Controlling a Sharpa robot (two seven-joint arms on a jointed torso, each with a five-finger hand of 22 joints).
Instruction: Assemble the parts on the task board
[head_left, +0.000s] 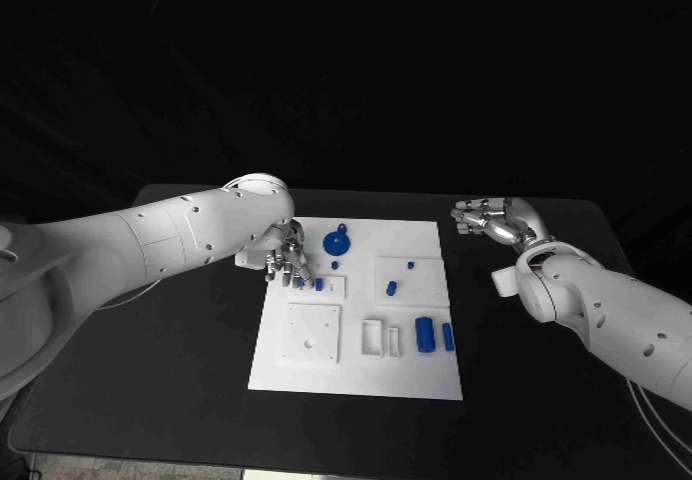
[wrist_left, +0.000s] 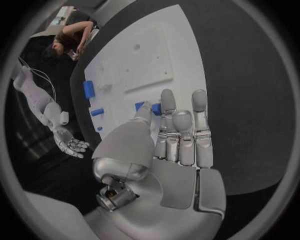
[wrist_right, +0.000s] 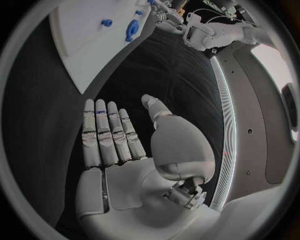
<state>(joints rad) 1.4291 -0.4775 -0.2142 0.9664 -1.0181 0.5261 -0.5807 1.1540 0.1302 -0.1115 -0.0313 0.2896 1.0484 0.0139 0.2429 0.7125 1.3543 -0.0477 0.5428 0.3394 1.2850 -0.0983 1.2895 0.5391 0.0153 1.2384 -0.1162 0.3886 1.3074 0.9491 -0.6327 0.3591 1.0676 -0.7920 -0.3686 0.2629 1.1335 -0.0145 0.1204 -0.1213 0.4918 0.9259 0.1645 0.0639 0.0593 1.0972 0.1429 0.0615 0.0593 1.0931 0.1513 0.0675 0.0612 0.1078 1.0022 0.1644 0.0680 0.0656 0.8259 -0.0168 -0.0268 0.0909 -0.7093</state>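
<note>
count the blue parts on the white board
8 visible: a round one at the far edge, small ones at and, two long ones near, two by the left hand, which may hide more.

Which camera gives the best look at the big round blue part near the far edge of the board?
The head view: the round blue part sits unobstructed on the task board. The right wrist view shows it small and distant. In the left wrist view I can't pick it out.
</note>
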